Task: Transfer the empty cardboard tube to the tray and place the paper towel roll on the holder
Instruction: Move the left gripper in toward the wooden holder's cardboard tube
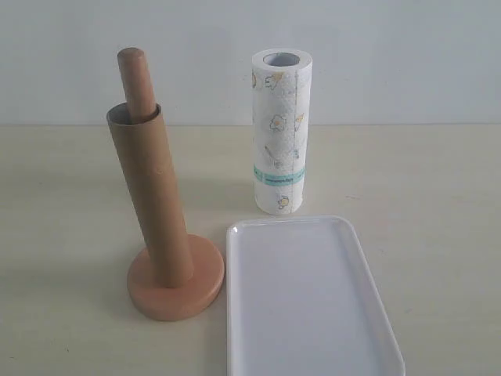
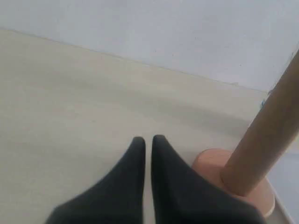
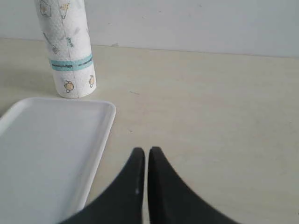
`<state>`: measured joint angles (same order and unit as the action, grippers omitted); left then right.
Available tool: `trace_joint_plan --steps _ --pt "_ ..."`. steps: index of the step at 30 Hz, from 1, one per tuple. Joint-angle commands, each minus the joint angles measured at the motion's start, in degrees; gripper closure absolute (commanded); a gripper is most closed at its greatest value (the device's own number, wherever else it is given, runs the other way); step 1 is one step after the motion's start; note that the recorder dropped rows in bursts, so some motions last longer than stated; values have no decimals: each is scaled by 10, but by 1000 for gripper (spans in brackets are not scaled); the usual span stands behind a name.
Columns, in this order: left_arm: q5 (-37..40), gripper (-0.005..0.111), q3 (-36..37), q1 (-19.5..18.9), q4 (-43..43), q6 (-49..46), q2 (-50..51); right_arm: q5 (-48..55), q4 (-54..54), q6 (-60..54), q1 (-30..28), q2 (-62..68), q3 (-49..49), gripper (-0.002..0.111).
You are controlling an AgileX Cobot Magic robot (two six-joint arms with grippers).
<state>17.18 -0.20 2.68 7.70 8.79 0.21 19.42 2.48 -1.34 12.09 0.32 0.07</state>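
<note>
The brown cardboard tube (image 1: 150,196) sits slipped over the dowel of the wooden holder (image 1: 176,291) at the left; the dowel's rounded top sticks out above it. In the left wrist view the tube (image 2: 266,135) rises from the holder's disc base (image 2: 210,163), a short way off from my left gripper (image 2: 148,140), which is shut and empty. The paper towel roll (image 1: 281,131) stands upright behind the white tray (image 1: 309,305). My right gripper (image 3: 146,151) is shut and empty over bare table beside the tray (image 3: 100,126), with the roll (image 3: 67,51) farther off. Neither gripper shows in the exterior view.
The table is a pale beige surface that meets a white wall at the back. The tray lies close to the holder's base, almost touching it.
</note>
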Motion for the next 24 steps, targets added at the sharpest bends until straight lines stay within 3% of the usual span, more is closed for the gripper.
trace_joint_plan --steps 1,3,8,11,15,19,22,24 --pt "-38 103 2 -1 5 -3 -2 -2 0 -1 -1 -3 -1 106" --pt "-105 103 2 -1 4 -3 -2 -2 0 -1 -1 -3 -1 106" --pt "-418 103 2 -1 -3 -12 -2 -2 0 -3 -1 -3 -1 106" --pt "-554 103 2 -1 -66 -8 -2 -2 0 -1 -1 -3 -1 106" --pt "-536 103 -56 -1 -209 35 32 -2 0 -1 -1 -3 -1 106" --pt "-536 103 -103 -1 -210 105 198 -2 0 -1 -1 -3 -1 106" --pt "-564 103 -107 -1 -210 256 368 -2 0 -1 -1 -3 -1 106" --pt "-566 103 -108 -1 -230 268 472 -2 0 -1 -1 -3 -1 106"
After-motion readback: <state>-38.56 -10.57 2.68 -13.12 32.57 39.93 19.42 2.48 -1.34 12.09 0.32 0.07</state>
